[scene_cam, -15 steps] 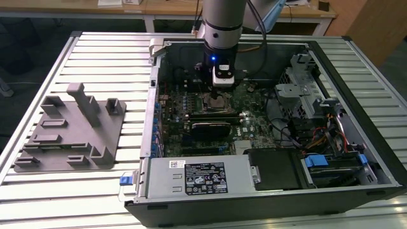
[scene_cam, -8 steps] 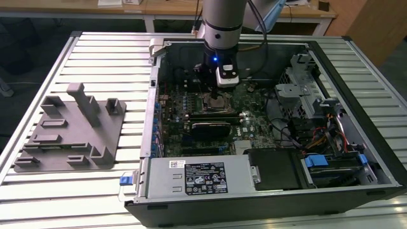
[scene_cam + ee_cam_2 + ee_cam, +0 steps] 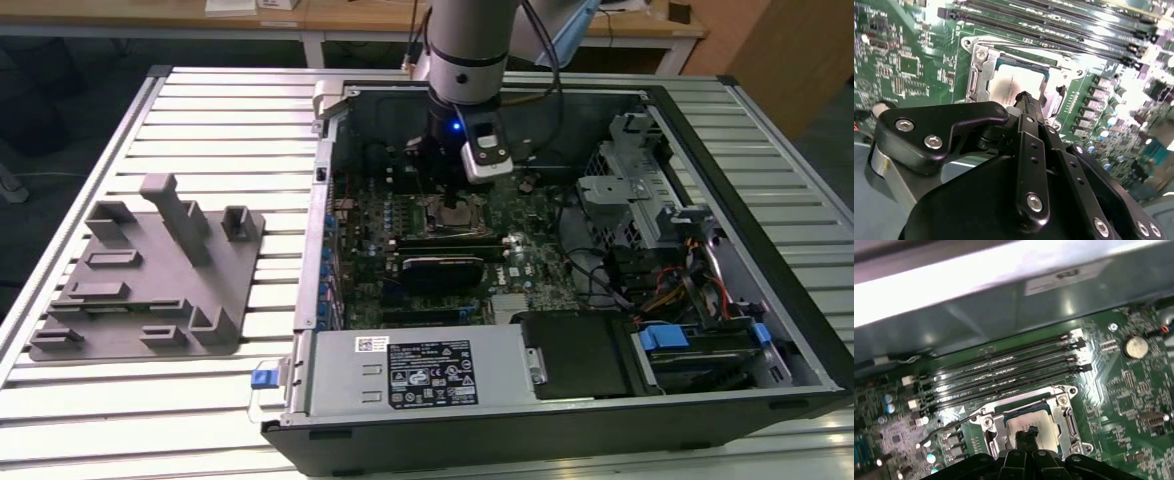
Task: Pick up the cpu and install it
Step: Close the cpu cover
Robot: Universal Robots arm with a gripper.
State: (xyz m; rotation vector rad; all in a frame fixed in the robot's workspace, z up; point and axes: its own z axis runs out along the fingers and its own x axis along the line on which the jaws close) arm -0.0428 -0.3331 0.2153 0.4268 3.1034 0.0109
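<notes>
Just over the socket (image 3: 979,75), the pincer (image 3: 1025,97) hung closed, its tips together, gripping nothing. Right beneath them the cpu (image 3: 1009,85) lay flat inside the socket's metal frame. Beyond ran black memory slots (image 3: 1004,375), then the case wall (image 3: 1004,315). Farther off, a grey fixture (image 3: 147,270) sat on the table (image 3: 200,120).

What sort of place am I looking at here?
Most likely a robotics lab or test workshop: a robot arm reaches into an open computer case on a slatted metal table, with wooden desks behind.
</notes>
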